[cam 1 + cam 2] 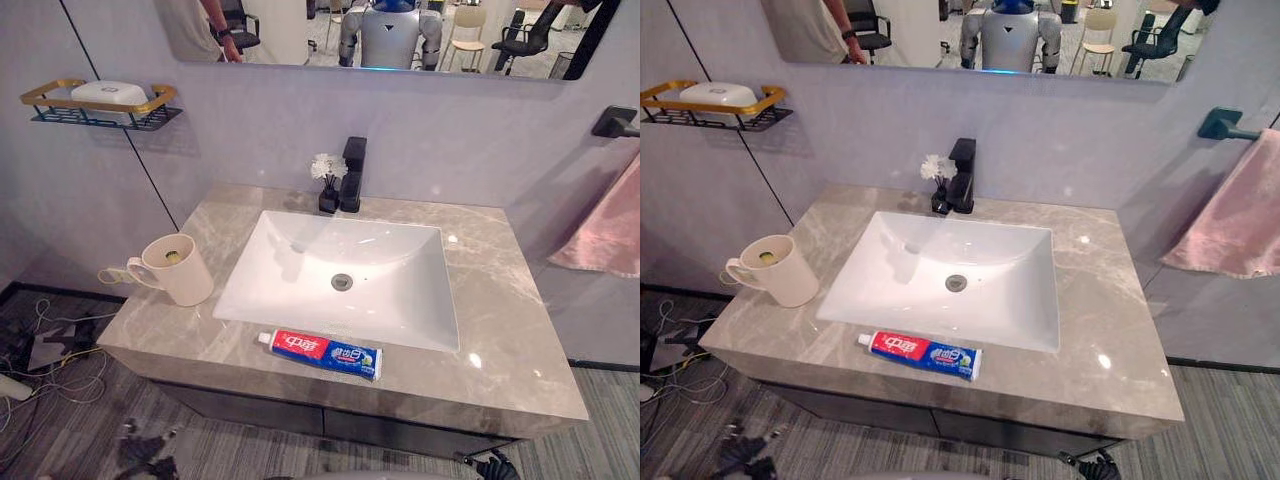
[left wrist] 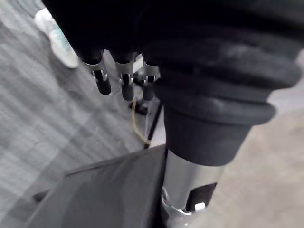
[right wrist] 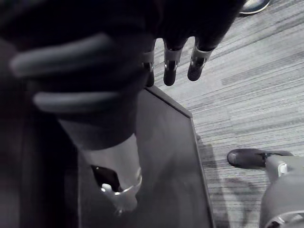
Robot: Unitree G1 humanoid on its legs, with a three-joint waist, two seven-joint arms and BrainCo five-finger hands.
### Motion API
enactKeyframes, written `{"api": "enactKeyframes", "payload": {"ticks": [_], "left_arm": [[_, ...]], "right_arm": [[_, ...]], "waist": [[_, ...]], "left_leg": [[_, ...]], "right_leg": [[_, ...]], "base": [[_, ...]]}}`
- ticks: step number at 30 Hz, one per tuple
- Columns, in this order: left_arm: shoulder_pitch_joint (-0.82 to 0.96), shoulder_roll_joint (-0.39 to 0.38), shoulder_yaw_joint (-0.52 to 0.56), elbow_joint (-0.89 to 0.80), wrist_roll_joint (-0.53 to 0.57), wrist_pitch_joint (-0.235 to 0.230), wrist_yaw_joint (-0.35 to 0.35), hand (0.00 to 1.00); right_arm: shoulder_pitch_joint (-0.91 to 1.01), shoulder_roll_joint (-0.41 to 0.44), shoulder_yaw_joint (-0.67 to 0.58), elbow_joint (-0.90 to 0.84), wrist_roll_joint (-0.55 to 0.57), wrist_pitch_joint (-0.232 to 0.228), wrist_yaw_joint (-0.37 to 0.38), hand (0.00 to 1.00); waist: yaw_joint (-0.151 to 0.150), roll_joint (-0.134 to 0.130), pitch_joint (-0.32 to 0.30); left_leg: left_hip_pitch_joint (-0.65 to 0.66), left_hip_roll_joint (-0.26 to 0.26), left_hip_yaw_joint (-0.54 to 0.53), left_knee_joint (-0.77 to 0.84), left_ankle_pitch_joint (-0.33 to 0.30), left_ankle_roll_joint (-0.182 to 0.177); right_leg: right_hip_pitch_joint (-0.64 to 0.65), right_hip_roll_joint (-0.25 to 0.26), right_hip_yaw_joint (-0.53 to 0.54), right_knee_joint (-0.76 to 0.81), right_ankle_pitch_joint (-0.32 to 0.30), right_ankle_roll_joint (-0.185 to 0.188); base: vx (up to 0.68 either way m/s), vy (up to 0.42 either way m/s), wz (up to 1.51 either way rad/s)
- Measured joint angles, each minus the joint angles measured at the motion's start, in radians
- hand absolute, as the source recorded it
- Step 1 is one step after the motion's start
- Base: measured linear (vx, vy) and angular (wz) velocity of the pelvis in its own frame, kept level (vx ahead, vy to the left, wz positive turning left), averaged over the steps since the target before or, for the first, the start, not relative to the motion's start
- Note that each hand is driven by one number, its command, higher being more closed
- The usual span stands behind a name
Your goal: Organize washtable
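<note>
On the surface (image 1: pixel 500 300), along its front edge before the sink (image 1: pixel 345 270): toothpaste tube (image 1: pixel 320 352), lengthwise to that edge, cap toward the left. Near the left edge: upright cup (image 1: pixel 180 272), something yellowish inside, perhaps. Left robot hand (image 2: pixel 124 85) and right robot hand (image 3: pixel 171 66): fingers loose, empty.

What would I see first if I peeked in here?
The big white sink in the middle of the grey counter. Then the red-and-blue toothpaste tube lying in front of it, and the cream cup to its left. A pink towel hangs at the right.
</note>
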Motion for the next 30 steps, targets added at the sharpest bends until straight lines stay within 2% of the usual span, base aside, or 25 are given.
{"api": "enactKeyframes", "payload": {"ticks": [4, 7, 8, 12, 15, 16, 18, 22, 25, 30], "left_arm": [[-0.01, -0.012, 0.0, -0.277, 0.148, 0.002, 0.065, 0.0], [-0.03, -0.025, -0.059, -0.418, 0.215, 0.0, 0.096, 0.0], [-0.03, -0.026, -0.106, -0.488, 0.221, -0.004, 0.099, 0.0], [-0.025, -0.027, -0.313, -0.703, 0.24, -0.067, 0.088, 0.0], [-0.022, -0.026, -0.475, -0.817, 0.233, -0.116, 0.047, 0.0], [-0.021, -0.026, -0.541, -0.846, 0.227, -0.13, 0.021, 0.0], [-0.022, -0.022, -0.652, -0.863, 0.215, -0.154, -0.044, 0.0], [-0.022, 0.001, -0.746, -0.857, 0.216, -0.154, -0.092, 0.0], [-0.023, 0.031, -0.826, -0.803, 0.262, -0.154, -0.141, 0.0], [-0.023, 0.064, -0.893, -0.679, 0.351, -0.151, -0.2, 0.0]], "right_arm": [[0.033, 0.002, -0.02, -0.02, 0.0, -0.002, 0.004, 0.0], [0.047, 0.01, -0.017, -0.017, 0.002, -0.004, 0.027, 0.0], [0.05, 0.011, -0.016, -0.009, 0.003, -0.004, 0.031, 0.0], [0.059, 0.009, 0.005, 0.001, 0.007, -0.005, 0.044, 0.0], [0.057, 0.01, 0.031, 0.003, 0.017, -0.01, 0.05, 0.0], [0.053, 0.009, 0.049, 0.008, 0.025, -0.012, 0.055, 0.0], [0.038, 0.012, 0.086, 0.024, 0.026, -0.013, 0.066, 0.0], [0.038, 0.012, 0.095, 0.025, 0.026, -0.018, 0.066, 0.0], [0.039, 0.011, 0.118, 0.025, 0.026, -0.019, 0.066, 0.0], [0.038, 0.011, 0.133, 0.024, 0.025, -0.019, 0.066, 0.0]], "waist": [[0.004, 0.019, -0.013], [0.018, 0.033, -0.02], [0.02, 0.036, -0.021], [0.017, 0.036, -0.019], [0.009, 0.034, -0.016], [-0.004, 0.036, -0.017], [-0.021, 0.043, -0.016], [-0.032, 0.042, -0.016], [-0.035, 0.038, -0.018], [-0.036, 0.033, -0.018]], "left_leg": [[-0.019, -0.012, -0.029, 0.011, 0.0, 0.0], [-0.034, -0.016, -0.05, 0.027, 0.0, 0.0], [-0.037, -0.016, -0.058, 0.032, 0.0, 0.0], [-0.037, -0.013, -0.086, 0.045, -0.001, -0.001], [-0.044, -0.011, -0.09, 0.05, -0.001, -0.001], [-0.046, -0.012, -0.092, 0.051, -0.002, -0.002], [-0.053, -0.01, -0.091, 0.053, -0.004, -0.006], [-0.056, -0.002, -0.075, 0.045, -0.002, -0.003], [-0.054, 0.004, -0.057, 0.042, -0.001, -0.001], [-0.045, 0.008, -0.041, 0.034, 0.0, -0.002]], "right_leg": [[0.003, -0.009, -0.033, 0.0, -0.007, 0.002], [0.005, -0.009, -0.045, 0.0, -0.008, 0.003], [0.01, -0.01, -0.056, 0.0, -0.009, 0.002], [0.022, -0.01, -0.086, 0.018, -0.026, -0.002], [0.019, -0.008, -0.089, 0.029, -0.031, -0.005], [0.018, -0.008, -0.09, 0.029, -0.031, -0.005], [0.012, -0.006, -0.09, 0.029, -0.03, -0.006], [-0.003, -0.001, -0.074, 0.029, -0.029, -0.007], [-0.012, 0.003, -0.059, 0.03, -0.029, -0.008], [-0.015, 0.007, -0.042, 0.027, -0.028, -0.009]], "base": [[0.0, 0.018, 0.24], [-0.01, 0.007, 0.23], [-0.02, 0.001, 0.32], [-0.05, -0.006, 0.22], [-0.06, 0.003, 0.06], [-0.05, 0.017, 0.05], [-0.02, 0.012, 0.01], [0.01, 0.019, -0.11], [0.04, 0.021, -0.17], [0.05, 0.029, -0.11]]}}
